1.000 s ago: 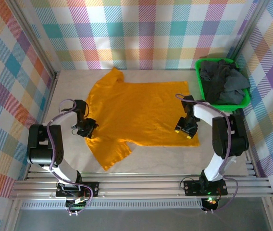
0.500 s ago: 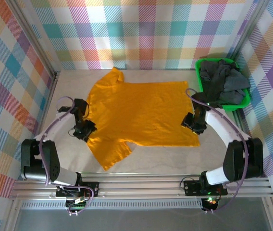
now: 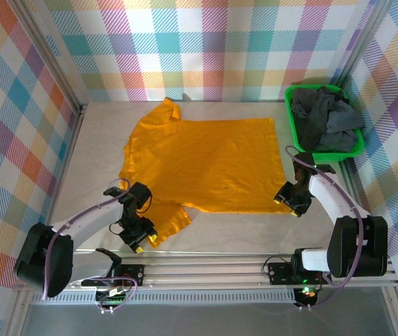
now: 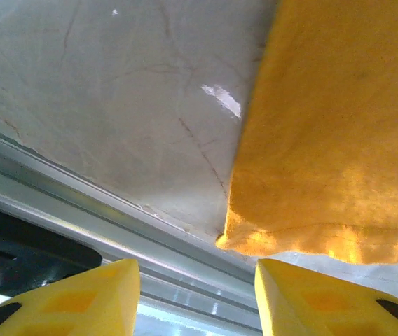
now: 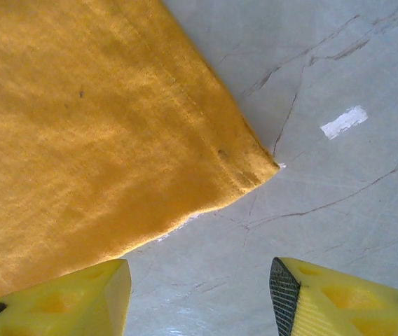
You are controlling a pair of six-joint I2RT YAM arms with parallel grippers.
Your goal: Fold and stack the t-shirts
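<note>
The mustard-orange t-shirt [image 3: 202, 161] lies spread flat on the table, neck to the left. My left gripper [image 3: 141, 243] is open at the near sleeve's tip [image 4: 255, 241], its yellow fingers [image 4: 73, 301] empty. At the shirt's near right hem corner [image 5: 255, 171] my right gripper [image 3: 292, 206] hovers, also open, with bare table between its fingers [image 5: 332, 297]. Dark grey t-shirts [image 3: 323, 120] lie crumpled in the green basket.
The bright green basket [image 3: 293, 126] stands at the far right corner. An aluminium rail [image 4: 115, 210] runs along the table's near edge, just beyond the left gripper. Plaid walls enclose the table [image 3: 94, 140] on three sides.
The left gripper has swung from the shirt's left edge to the near sleeve's tip. The right gripper has slid off the cloth to the near right hem corner.
</note>
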